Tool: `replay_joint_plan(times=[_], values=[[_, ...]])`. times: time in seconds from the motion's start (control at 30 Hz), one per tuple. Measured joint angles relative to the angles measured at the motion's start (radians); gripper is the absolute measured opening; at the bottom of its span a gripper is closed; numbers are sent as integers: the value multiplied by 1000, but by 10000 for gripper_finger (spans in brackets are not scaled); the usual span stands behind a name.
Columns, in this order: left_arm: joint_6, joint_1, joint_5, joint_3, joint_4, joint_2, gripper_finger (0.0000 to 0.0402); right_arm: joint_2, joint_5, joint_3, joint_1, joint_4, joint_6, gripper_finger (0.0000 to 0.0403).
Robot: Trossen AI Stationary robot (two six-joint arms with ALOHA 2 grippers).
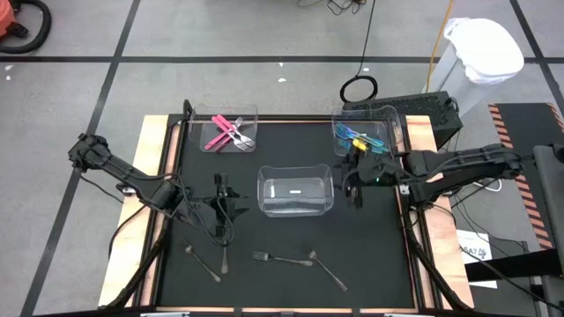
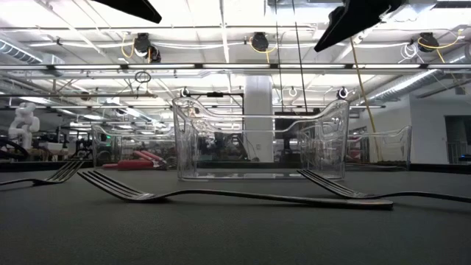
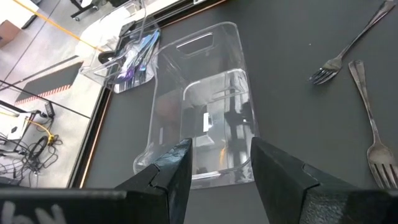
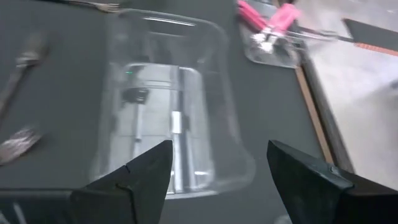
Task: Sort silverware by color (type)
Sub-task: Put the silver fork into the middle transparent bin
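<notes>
Silverware sorted by colour: pink pieces (image 1: 226,132) upper left, blue pieces (image 1: 359,140) upper right, grey forks (image 1: 280,259) unsorted below the empty middle bin (image 1: 295,191), flanked by left tool (image 1: 222,204) and right tool (image 1: 356,183), both released, holding nothing.

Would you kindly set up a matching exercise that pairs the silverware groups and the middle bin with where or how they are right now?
Things:
1. pink silverware
2. blue silverware
3. grey silverware
4. middle bin

States:
A. loose on the black mat, near edge
B. in the far left bin
C. holds no silverware
D. in the far right bin

Pairs: 1-B, 2-D, 3-A, 4-C
</notes>
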Motion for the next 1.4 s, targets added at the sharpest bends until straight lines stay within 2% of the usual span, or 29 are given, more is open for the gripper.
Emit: replay_joint_plan(times=[0.27, 0.57, 0.8, 1.0, 1.2, 1.4], values=[[-18, 0, 16, 0, 0, 9, 164, 73, 4, 0, 196, 32, 125, 255], [-26, 0, 18, 0, 6, 55, 164, 181, 59, 39, 380, -40, 388, 255], [-31, -2, 104, 0, 103, 101, 164, 349, 57, 186, 465, -185, 573, 255], [-94, -19, 199, 0, 149, 127, 164, 518, 46, 312, 538, -278, 698, 255], [-130, -50, 202, 0, 216, 127, 164, 645, -27, 356, 594, -281, 793, 255], [-136, -92, 199, 0, 289, 127, 164, 744, -29, 356, 622, -277, 878, 255]])
